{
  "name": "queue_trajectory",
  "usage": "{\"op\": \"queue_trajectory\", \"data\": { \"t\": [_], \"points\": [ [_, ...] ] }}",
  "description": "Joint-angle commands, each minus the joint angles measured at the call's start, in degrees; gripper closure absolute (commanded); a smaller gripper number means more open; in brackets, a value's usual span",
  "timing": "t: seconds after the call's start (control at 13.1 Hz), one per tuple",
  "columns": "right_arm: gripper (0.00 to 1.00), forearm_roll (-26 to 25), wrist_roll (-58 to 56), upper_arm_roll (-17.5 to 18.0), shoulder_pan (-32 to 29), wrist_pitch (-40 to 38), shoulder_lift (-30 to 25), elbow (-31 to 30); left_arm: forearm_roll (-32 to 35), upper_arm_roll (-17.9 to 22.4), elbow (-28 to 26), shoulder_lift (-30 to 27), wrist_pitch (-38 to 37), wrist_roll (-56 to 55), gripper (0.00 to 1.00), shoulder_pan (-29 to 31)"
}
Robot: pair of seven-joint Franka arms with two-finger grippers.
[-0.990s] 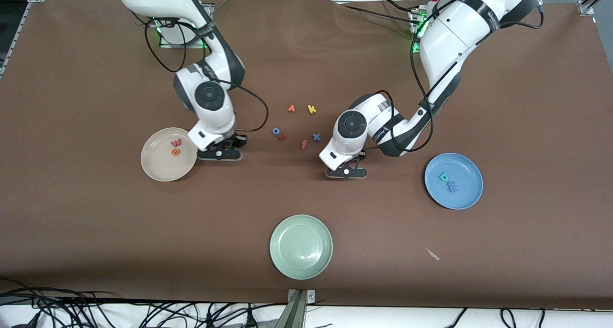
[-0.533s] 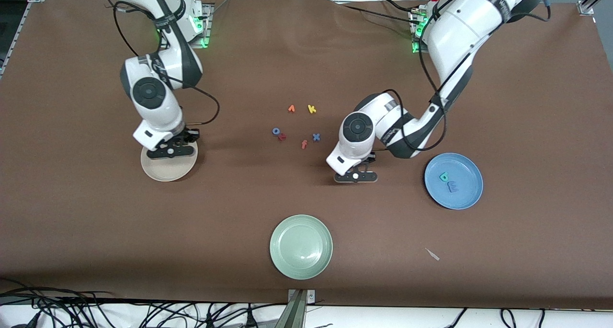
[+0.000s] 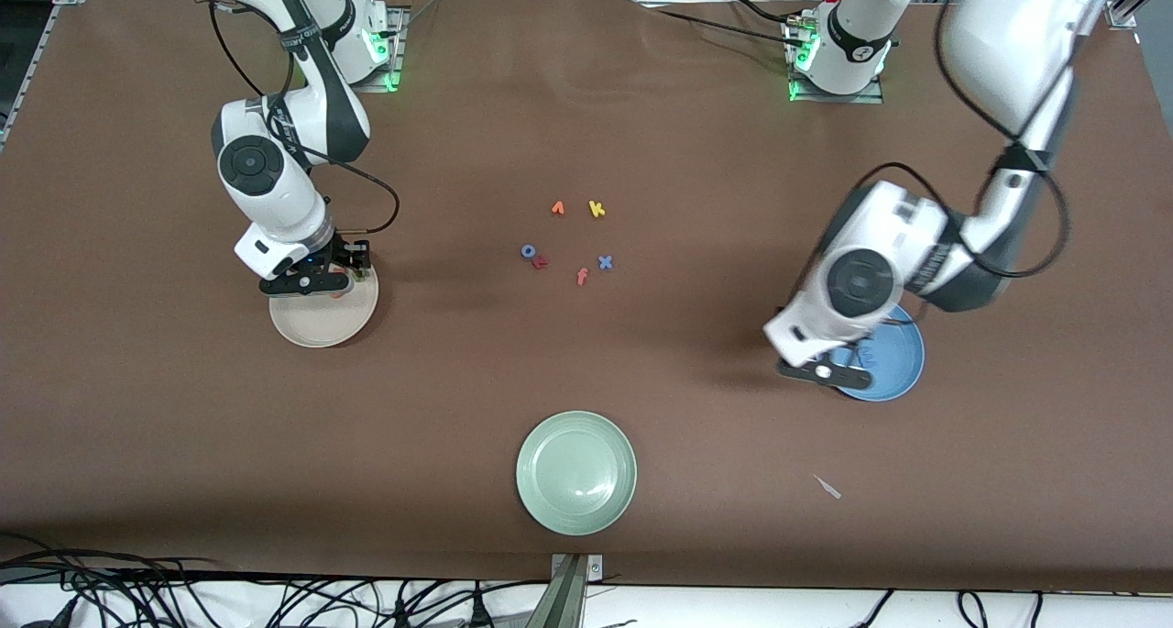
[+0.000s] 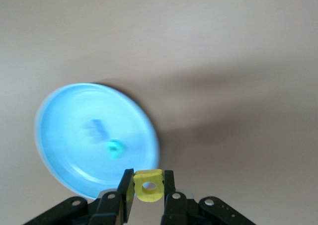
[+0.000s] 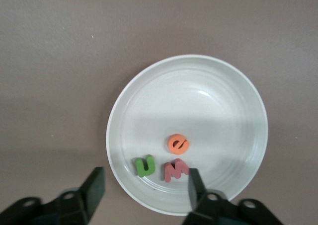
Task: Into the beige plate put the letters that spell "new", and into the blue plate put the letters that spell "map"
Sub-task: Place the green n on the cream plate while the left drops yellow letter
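Letters for "new" are all being shown inside the beige plate (image 5: pixel 198 106): the green "n" (image 5: pixel 144 165), the orange "e" (image 5: pixel 177 144) and the salmon-red "w" (image 5: pixel 175 170) are lying close together near its rim, so that word is judged finished. The right gripper (image 5: pixel 144 185) is being held over that rim with its jaws spread and nothing between them.

The blue plate (image 4: pixel 64 130) is being shown with the blue "m" (image 4: pixel 97 129) and the teal "p" (image 4: pixel 115 149) in it. The yellow "a" (image 4: pixel 148 186) is being clenched in the jaws of the left gripper (image 4: pixel 148 192), over the edge of that plate; only its drop is judged left.

The pale green plate (image 3: pixel 576 473) and the spare letters (image 3: pixel 568 243) are being left untouched on the bench (image 3: pixel 183 445).
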Motion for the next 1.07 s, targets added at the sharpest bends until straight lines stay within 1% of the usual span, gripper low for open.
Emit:
{"op": "queue_trajectory", "data": {
  "t": [0.0, 0.15, 0.23, 0.3, 0.38, 0.61, 0.76, 0.84, 0.91, 0.99],
  "points": [
    [0.01, 1.5, -1.2, -0.1, 0.2, -9.6, -1.1, 7.1, -0.5, -1.8, -5.4, -1.5, 0.8, 5.9, 0.9, 6.9],
    [0.01, 3.3, -1.4, -0.1, 0.2, -17.6, -1.0, 14.6, -0.5, -2.5, -9.9, -1.5, 3.3, 5.9, 0.89, 9.1],
    [0.01, 3.7, -1.6, -0.1, 0.2, -20.6, -1.0, 17.6, -0.5, -2.5, -11.0, -1.5, 4.8, 5.8, 0.73, 9.8],
    [0.01, 3.7, -1.7, -0.1, 0.2, -23.0, -1.1, 20.2, -0.5, -2.5, -11.4, -0.9, 5.7, 5.8, 0.29, 10.8],
    [0.01, 3.7, -1.9, -0.3, 0.2, -25.6, -1.1, 22.8, -0.5, -2.5, -11.1, -0.9, 5.8, 5.7, 0.0, 10.8],
    [0.01, 4.2, -5.4, -1.9, 0.1, -33.8, -1.3, 30.7, -0.5, -3.8, -9.3, -2.7, 5.0, 5.3, 0.0, 10.5],
    [0.01, 6.2, -7.2, -2.0, -0.6, -38.1, -1.3, 35.1, -0.6, -5.4, -7.3, -5.3, 2.2, 5.4, 0.0, 10.4],
    [0.01, 7.0, -8.1, -1.9, -1.3, -39.0, -1.9, 35.8, -0.6, -6.5, -5.4, -6.1, -1.3, 5.6, 0.0, 10.5],
    [0.01, 7.3, -9.0, -1.4, -3.4, -39.2, -3.0, 35.7, -1.0, -8.5, -2.3, -6.6, -5.9, 5.6, 0.0, 10.5],
    [0.01, 7.7, -10.9, 1.0, -6.7, -40.3, -4.0, 35.7, -1.1, -10.2, 1.2, -6.9, -10.0, 5.5, 0.0, 10.6]
  ]
}}
